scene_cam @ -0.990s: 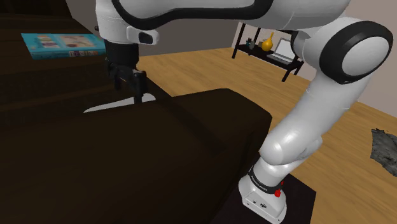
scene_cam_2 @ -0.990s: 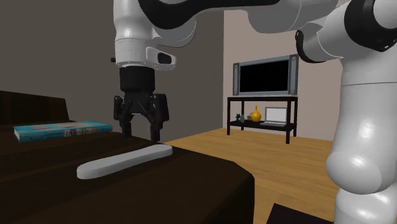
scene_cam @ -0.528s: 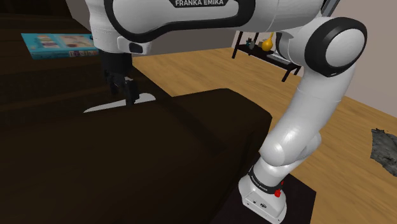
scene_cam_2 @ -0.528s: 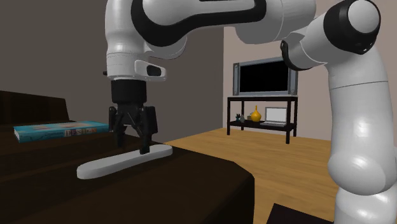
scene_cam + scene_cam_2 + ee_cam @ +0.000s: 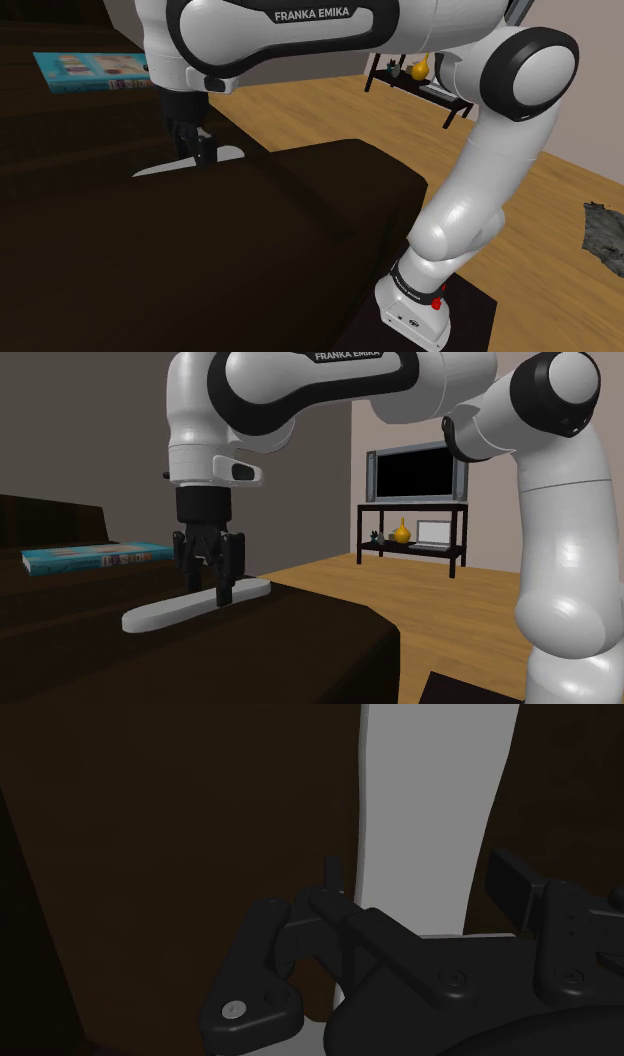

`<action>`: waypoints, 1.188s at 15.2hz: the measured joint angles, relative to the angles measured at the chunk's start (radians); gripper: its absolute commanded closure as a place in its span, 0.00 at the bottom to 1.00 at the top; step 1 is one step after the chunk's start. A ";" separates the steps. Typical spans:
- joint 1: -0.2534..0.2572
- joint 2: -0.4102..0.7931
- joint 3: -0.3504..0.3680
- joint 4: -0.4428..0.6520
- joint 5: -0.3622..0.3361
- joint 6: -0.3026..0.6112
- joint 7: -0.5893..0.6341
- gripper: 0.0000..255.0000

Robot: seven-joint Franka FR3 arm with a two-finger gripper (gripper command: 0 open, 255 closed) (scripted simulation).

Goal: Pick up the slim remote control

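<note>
Wrist view: remote (image 5: 430, 814) between parted jaws

The gripper (image 5: 420, 879) stands over a pale grey remote (image 5: 435, 794), which runs as a long strip away from it towards twelve o'clock. The black fingers (image 5: 510, 884) stand apart, one at nine o'clock of the strip and one at three, close to its edges. The remote lies on a dark brown surface (image 5: 150, 824).

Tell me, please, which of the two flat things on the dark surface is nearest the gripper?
The long pale grey remote: the gripper is right over it, while the teal book lies apart.
</note>
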 measured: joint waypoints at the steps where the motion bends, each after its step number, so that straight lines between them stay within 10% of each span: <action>1: 0.000 0.000 0.000 0.000 0.000 0.000 0.000 1.00; 18: 0.028 0.024 0.005 0.174 -0.017 -0.163 0.014 1.00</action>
